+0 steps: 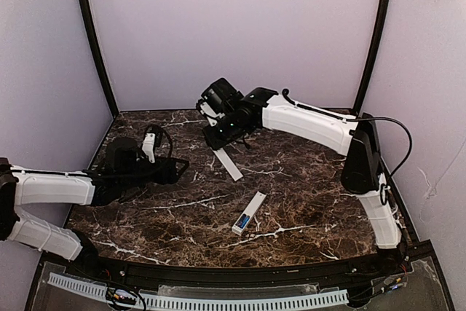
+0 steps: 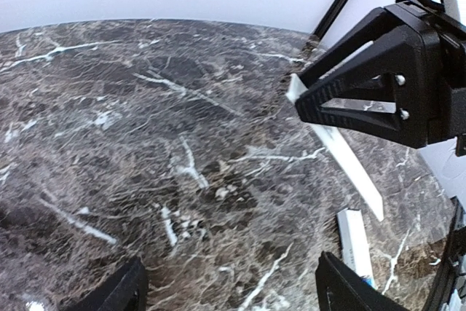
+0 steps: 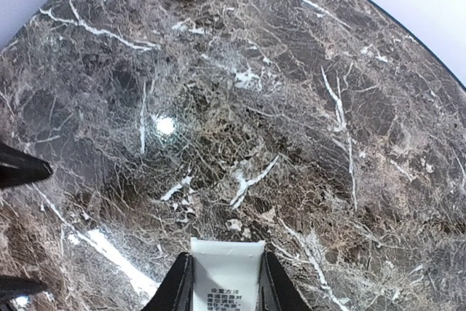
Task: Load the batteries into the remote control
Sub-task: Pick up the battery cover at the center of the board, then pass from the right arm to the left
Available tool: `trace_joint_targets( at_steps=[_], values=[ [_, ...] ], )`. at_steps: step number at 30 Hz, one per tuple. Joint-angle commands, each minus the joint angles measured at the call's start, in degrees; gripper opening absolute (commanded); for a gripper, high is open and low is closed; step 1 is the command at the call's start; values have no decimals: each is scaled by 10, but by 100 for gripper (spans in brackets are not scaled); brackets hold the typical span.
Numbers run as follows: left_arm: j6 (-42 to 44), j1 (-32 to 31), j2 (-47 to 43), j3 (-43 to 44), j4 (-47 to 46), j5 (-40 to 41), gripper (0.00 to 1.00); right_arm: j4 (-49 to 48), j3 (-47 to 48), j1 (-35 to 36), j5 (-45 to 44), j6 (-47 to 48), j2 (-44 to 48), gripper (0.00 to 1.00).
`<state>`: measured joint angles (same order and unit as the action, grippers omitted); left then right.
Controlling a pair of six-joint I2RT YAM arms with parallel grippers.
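Toward the table's near edge a white battery holder lay with a blue battery showing, while the right gripper pinched the white remote control, and the left gripper gaped empty, so loading it looked to need careful alignment.

Remote control: slim white stick with a printed label, pinched tilted in the right gripper. Blue battery sits at the near end of a white holder; count unclear. The holder lies flat on the marble, diagonally at front centre.
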<state>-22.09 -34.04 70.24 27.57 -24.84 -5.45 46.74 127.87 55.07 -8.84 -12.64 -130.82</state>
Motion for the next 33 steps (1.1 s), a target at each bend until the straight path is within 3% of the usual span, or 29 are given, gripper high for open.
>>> trace_joint_targets(
  at_steps=[1,10,22,28,33],
  values=[
    [-44,-13,36,-16,-150,-81,77,-48,-13,-3,4,-19,22,23],
    [-90,-60,127,10,-259,-82,75,-73,-28,-1,31,-35,31,23],
    [-158,-75,236,51,-355,-71,64,-95,-55,1,45,-47,47,23],
    [-180,-75,272,64,-384,-65,53,-104,-74,3,49,-50,61,23],
    [-194,-75,296,73,-418,-72,30,-113,-90,3,52,-52,73,23]
  ],
)
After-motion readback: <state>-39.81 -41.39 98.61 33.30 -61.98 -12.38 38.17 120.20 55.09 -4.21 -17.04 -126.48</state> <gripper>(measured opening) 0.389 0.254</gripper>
